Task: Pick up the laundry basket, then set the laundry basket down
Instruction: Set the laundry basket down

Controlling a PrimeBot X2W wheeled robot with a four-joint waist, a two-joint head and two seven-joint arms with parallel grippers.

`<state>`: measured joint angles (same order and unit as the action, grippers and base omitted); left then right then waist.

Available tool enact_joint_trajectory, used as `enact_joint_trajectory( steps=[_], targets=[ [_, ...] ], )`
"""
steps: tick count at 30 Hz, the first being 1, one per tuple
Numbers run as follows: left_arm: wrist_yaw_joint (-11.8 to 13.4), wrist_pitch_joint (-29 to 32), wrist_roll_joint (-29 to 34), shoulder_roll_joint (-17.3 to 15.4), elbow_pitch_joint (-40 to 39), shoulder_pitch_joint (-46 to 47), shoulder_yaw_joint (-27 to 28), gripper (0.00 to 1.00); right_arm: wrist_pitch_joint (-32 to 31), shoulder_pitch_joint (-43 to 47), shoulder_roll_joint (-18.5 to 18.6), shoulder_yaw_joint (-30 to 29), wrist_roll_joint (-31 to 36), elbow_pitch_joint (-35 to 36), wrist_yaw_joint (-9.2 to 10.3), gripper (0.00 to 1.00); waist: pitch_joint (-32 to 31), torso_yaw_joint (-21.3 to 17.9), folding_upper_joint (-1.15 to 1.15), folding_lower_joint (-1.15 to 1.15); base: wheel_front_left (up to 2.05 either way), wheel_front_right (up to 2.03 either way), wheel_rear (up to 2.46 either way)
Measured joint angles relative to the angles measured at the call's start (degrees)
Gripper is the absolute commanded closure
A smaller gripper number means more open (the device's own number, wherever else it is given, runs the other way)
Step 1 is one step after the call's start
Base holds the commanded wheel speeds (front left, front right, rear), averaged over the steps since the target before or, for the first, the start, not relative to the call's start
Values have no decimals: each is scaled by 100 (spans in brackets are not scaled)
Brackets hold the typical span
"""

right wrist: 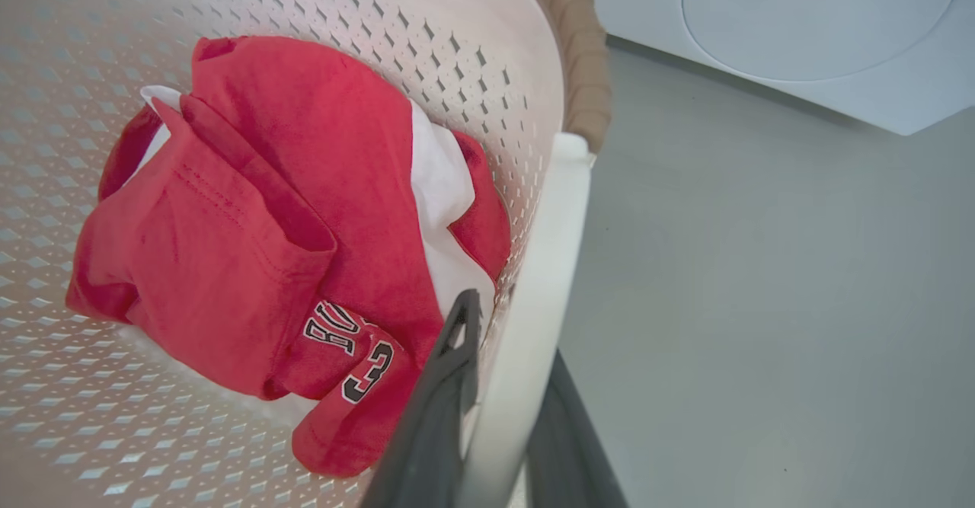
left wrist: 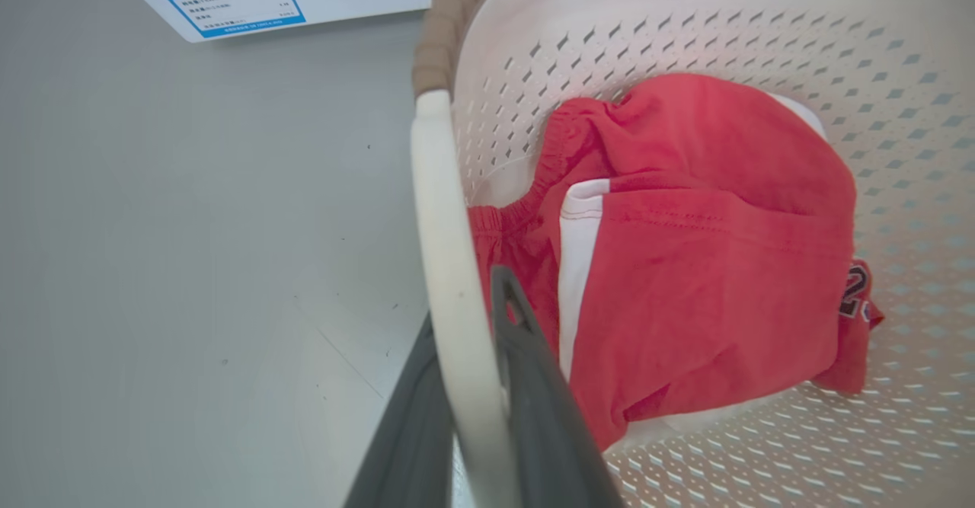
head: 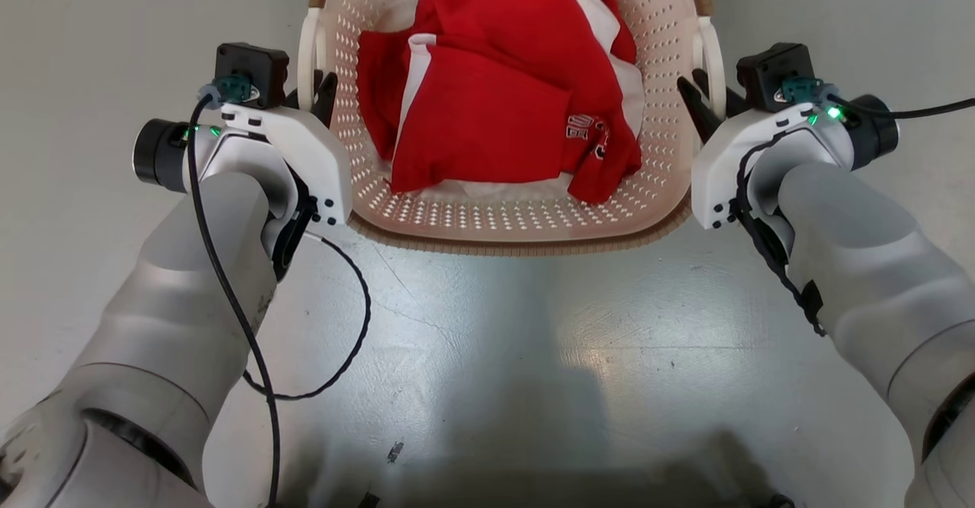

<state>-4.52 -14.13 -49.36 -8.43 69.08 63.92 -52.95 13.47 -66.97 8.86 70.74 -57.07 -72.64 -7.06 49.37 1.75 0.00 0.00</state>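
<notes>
- The left claw (head: 311, 91) is clamped on the left loop handle (left wrist: 449, 264) of the laundry basket (head: 518, 245), one finger inside the loop and one outside. The right claw (head: 708, 93) grips the right loop handle (right wrist: 548, 264) the same way, so the basket spans the gap between the two claws.
- The handles look smooth and narrow. If the arms rise unevenly, the basket would likely tip toward the lower claw and a handle could slide through the fingers.
- If the claws drift apart or together, the thin loops may flex or pop free.
- The red-and-white jersey clothes (head: 495, 89) lie loose between the claws, and a tilt could spill them.
- Whether the base touches the floor (head: 495, 340) is unclear, so a misjudged set-down could drop or jam it.
- The washing machine (right wrist: 800, 28) stands beyond the right claw, and a forward swing might knock it.
</notes>
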Motion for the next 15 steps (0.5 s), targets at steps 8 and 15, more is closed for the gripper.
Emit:
enact_joint_trajectory(
  steps=[8,15],
  targets=[
    [83,-1,336,-48,-275,12,365,100,75,-39,5,-62,27,-47,0,100,154,-1,0,0,0,0,0],
    [99,-1,645,-58,-447,12,713,100,119,-169,19,-208,143,-76,0,100,261,9,0,0,0,0,0]
  ],
)
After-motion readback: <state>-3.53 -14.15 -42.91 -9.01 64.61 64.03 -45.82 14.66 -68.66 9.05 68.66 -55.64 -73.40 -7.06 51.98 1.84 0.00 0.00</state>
